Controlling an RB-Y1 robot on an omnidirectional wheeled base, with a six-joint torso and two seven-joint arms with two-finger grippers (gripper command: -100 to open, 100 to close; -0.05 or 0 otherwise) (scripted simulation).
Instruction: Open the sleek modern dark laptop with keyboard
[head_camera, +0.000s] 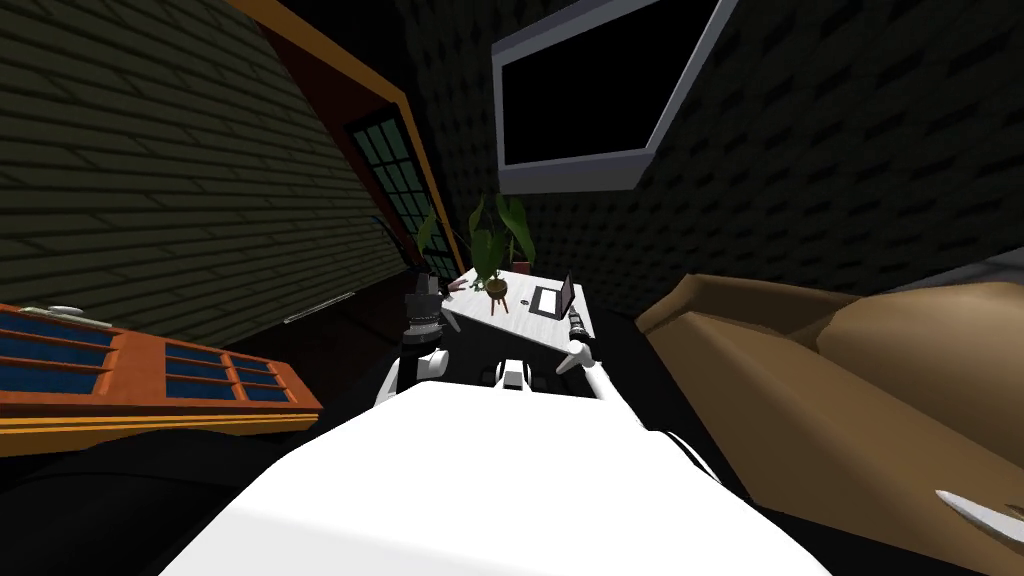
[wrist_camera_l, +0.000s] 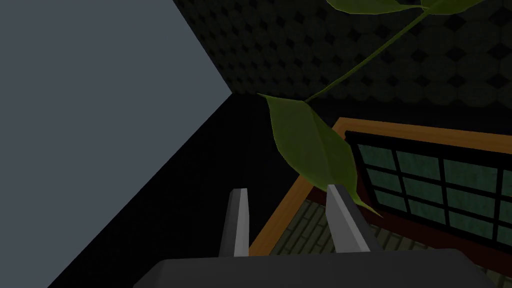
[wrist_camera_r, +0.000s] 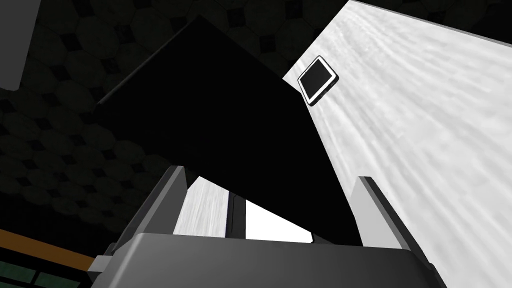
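Laptop (wrist_camera_r: 225, 135): black lid, between the spread jaws of the right gripper (wrist_camera_r: 270, 180), hid the keyboard. Beyond them, a white-rimmed dark slab (wrist_camera_r: 318, 80) was too small to identify.

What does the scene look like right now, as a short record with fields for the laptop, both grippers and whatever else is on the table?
laptop: dark laptop on the white table, lid partly raised
right gripper: right gripper open, fingers either side of the lid's dark panel; contact cannot be told
left gripper: left gripper open, empty, close to a leaf of the potted plant
other items: potted plant to the laptop's left; small dark-screened device with a white frame, lying flat on the table
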